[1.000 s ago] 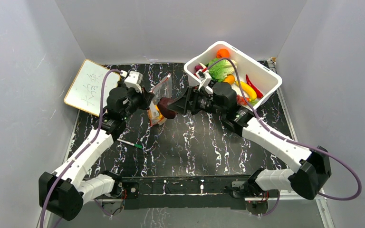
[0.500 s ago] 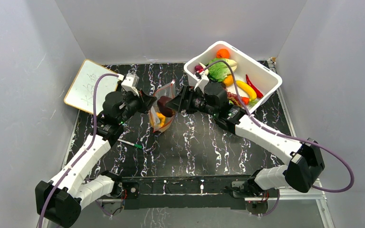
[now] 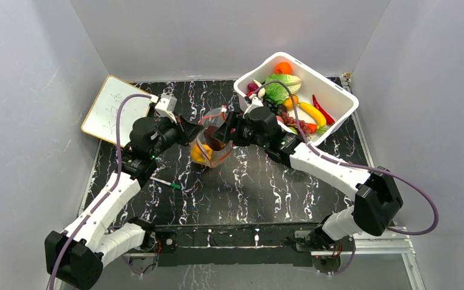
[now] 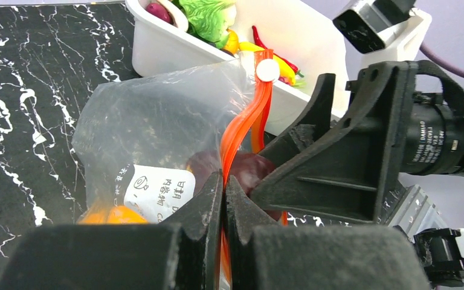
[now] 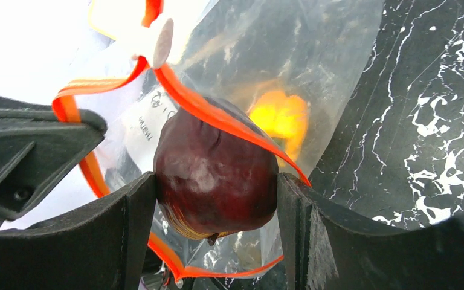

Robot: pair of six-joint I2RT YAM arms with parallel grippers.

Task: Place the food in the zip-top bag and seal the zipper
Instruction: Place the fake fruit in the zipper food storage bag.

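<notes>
The clear zip-top bag (image 3: 208, 145) hangs from my left gripper above the black marbled table, mouth held wide, with an orange-yellow food piece (image 5: 281, 118) inside. My left gripper (image 4: 224, 184) is shut on the red-orange zipper (image 4: 241, 130) at the bag's rim. My right gripper (image 5: 216, 193) is shut on a dark purple-red fruit (image 5: 214, 172), which sits in the bag's mouth with the zipper (image 5: 208, 112) crossing over it. The white slider (image 4: 268, 70) rides at the zipper's far end. From above, both grippers meet at the bag, my left gripper (image 3: 188, 132) on its left and my right gripper (image 3: 222, 134) on its right.
A white tub (image 3: 332, 90) of more toy fruits and vegetables stands at the back right, close behind the right arm. A whiteboard (image 3: 112, 109) lies at the back left. A green-and-white pen (image 3: 164, 182) lies by the left arm.
My right gripper has carried the dark fruit down into the bag's mouth. The bag has swung upright and opened wider while the left gripper kept its hold on the rim.
</notes>
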